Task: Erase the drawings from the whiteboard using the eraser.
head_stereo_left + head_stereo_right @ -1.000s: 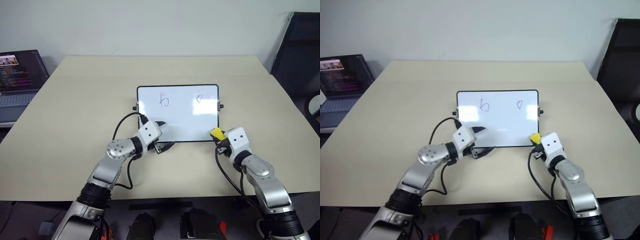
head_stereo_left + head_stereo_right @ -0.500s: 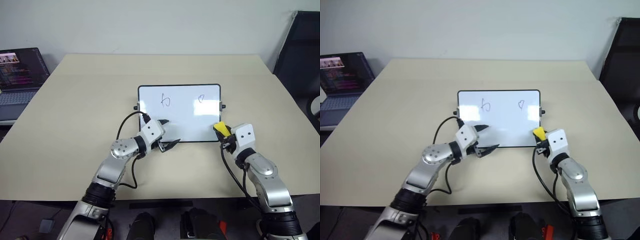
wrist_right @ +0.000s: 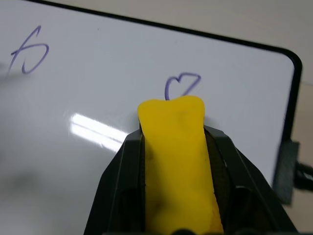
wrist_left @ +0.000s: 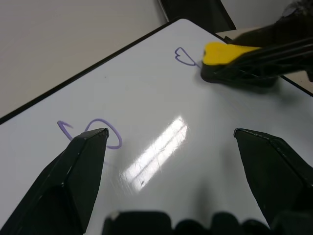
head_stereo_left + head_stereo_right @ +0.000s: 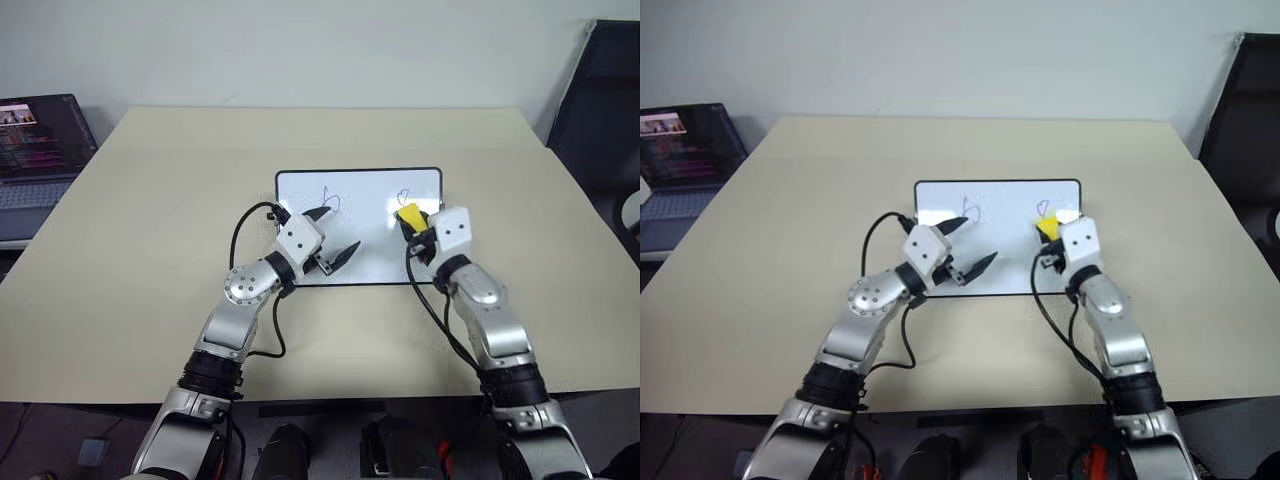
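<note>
Right wrist view has the right tool (image 3: 172,147) clamped on the eraser (image 3: 176,161), its two black fingers (image 3: 120,181) pressed against the yellow block's sides. The eraser's front end sits just short of a small blue heart-like drawing (image 3: 182,84), nearly touching its lower tip. Whether the eraser rests on the whiteboard (image 3: 98,98) or hangs just above it cannot be told. A second drawing, a loopy squiggle (image 3: 30,58), lies well to one side on the same white surface.

From the head camera, the whiteboard (image 5: 358,195) lies flat near the middle of the beige worktop (image 5: 150,220), with both tools over it. The left tool (image 5: 333,235) is spread wide and holds nothing; in its own wrist view one fingertip (image 4: 90,142) stands just in front of the squiggle (image 4: 100,132). A laptop (image 5: 35,150) sits off the worktop's left side.
</note>
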Controlling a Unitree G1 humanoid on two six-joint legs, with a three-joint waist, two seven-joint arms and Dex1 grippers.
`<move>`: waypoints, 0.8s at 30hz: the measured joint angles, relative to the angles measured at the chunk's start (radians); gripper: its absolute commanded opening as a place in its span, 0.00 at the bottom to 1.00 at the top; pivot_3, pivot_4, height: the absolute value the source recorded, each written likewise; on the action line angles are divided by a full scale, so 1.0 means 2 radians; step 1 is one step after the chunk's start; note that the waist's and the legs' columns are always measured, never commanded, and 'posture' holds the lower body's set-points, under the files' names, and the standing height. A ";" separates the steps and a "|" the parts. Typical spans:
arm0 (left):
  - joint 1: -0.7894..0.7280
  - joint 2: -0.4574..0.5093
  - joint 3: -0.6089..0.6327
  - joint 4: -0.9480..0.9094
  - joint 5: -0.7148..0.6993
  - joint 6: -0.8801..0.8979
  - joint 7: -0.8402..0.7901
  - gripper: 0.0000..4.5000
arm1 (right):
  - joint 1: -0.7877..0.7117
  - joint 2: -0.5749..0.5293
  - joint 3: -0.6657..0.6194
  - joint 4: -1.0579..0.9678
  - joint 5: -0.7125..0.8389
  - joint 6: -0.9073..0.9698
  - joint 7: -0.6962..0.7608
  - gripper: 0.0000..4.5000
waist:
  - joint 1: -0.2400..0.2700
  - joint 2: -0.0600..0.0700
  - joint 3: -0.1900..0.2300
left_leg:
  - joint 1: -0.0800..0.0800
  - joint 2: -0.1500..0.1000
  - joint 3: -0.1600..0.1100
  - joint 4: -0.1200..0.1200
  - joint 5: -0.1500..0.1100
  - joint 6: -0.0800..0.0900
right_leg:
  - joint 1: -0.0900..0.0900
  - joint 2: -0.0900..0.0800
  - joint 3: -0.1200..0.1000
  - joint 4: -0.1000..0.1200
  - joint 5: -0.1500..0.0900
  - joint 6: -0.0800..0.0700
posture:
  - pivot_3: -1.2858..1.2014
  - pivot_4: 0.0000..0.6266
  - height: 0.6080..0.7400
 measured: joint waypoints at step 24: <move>0.001 0.005 -0.004 0.004 0.003 0.002 -0.010 1.00 | -0.017 -0.020 0.021 0.027 -0.060 -0.018 -0.016 0.28 | 0.001 0.000 0.000 | 0.001 0.000 0.000 0.001 0.000 0.000 | 0.001 0.000 0.000 0.002 0.000 0.000 | 0.52 0.24 1.00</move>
